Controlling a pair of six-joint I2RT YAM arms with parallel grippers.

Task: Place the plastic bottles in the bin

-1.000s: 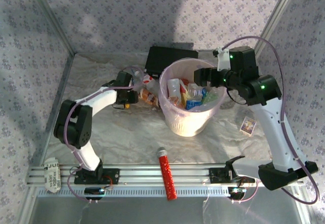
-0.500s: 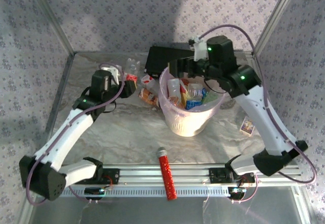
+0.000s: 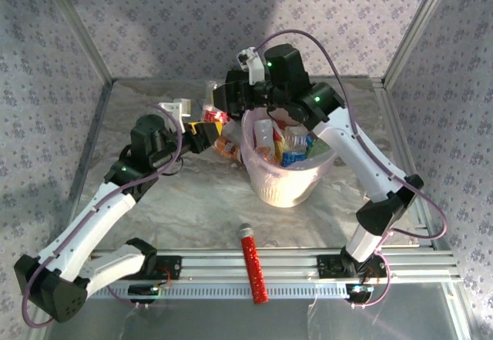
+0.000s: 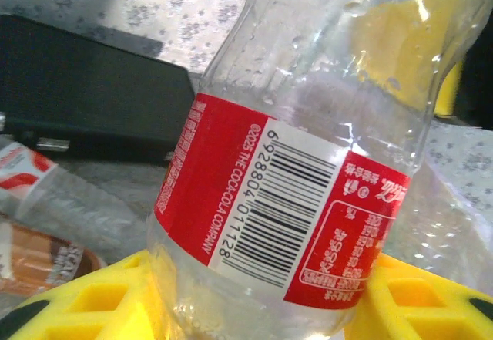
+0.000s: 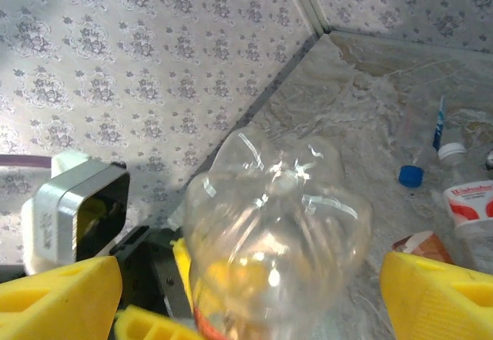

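My left gripper [image 3: 206, 129] is shut on a clear plastic bottle [image 3: 215, 113] with a red label and holds it raised, left of the bin [image 3: 286, 191]. In the left wrist view that bottle [image 4: 293, 201] sits between the yellow fingers [image 4: 77, 301]. My right gripper [image 3: 225, 97] has reached across to it. In the right wrist view its jaws stand open, one on each side of the bottle's clear base [image 5: 277, 232], with gaps showing on both sides. The pale-pink bin holds several bottles [image 3: 289, 143].
More bottles lie on the table by the bin: a brown-labelled one [image 3: 225, 146], a blue-capped one [image 5: 420, 159] and a white-capped, red-labelled one [image 5: 470, 201]. A black box [image 4: 92, 101] lies behind. A red glitter tube [image 3: 253, 267] rests on the front rail.
The left arm has lifted the red-labelled bottle off the table toward the bin. The right arm has swung left from over the bin to the bottle's base.
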